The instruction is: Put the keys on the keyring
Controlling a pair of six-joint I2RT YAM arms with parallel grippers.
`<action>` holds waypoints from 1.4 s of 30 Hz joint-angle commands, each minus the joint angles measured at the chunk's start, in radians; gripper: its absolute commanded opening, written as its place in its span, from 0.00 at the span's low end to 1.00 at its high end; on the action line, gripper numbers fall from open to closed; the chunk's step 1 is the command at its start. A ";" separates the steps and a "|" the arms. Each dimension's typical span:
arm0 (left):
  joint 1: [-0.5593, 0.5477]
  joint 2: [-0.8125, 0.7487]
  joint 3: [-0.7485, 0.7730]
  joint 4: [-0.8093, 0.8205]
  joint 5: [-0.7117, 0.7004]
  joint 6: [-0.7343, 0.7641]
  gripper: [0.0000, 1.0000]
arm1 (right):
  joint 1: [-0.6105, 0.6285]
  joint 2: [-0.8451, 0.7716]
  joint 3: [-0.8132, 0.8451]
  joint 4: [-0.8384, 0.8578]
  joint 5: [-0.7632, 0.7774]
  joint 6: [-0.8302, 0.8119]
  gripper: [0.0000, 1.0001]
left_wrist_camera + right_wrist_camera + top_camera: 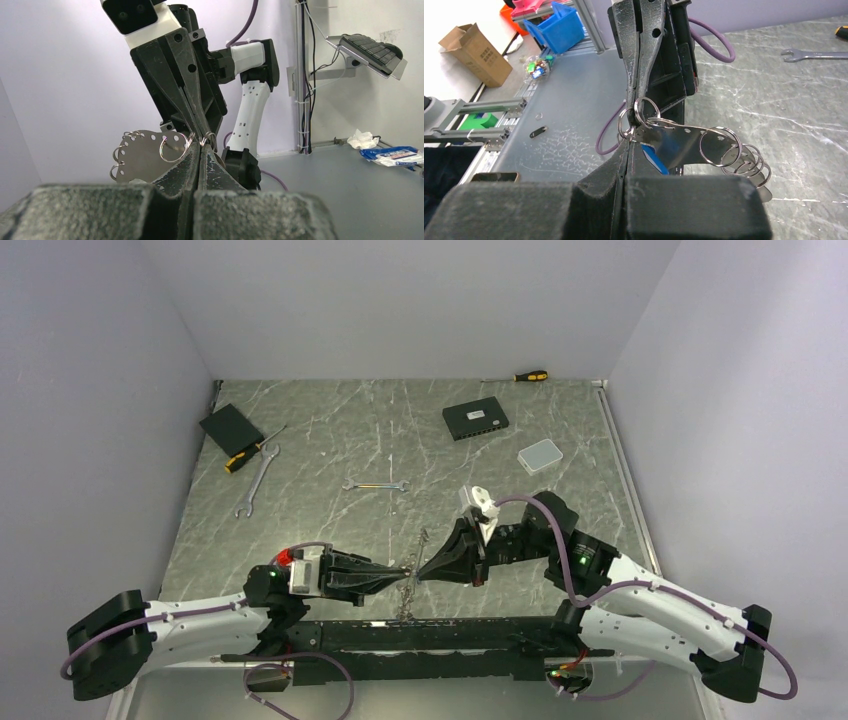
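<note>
The keyring (674,140) is glossy bare metal, the right pincer (628,150) grainy matt black, the table (400,440) smooth.

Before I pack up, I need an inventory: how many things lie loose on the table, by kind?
Spanners: 2
Screwdrivers: 2
Black boxes: 2
Pale box: 1
Total: 7
Not counted: the keyring, pinched by left tool, and a blue key, pinched by right tool.

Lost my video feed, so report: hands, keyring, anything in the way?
Left hand shut, right hand shut, tip to tip, left pinching the keyring, right a blue key. Keyring hangs between them. Nearest spanner well back, nothing in the way.
</note>
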 commanded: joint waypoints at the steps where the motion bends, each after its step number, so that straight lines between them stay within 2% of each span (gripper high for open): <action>1: -0.001 -0.013 -0.003 0.105 -0.051 -0.005 0.00 | 0.002 0.001 -0.009 0.049 -0.015 0.008 0.00; 19: -0.001 -0.006 -0.006 0.101 -0.050 -0.003 0.00 | 0.003 -0.019 -0.013 0.070 -0.029 0.032 0.00; 35: -0.001 -0.010 -0.005 0.085 -0.049 0.004 0.00 | 0.002 -0.022 0.004 0.071 -0.105 0.056 0.00; 42: -0.001 -0.002 0.000 0.102 -0.034 -0.006 0.00 | 0.003 -0.015 -0.007 0.044 -0.048 0.013 0.00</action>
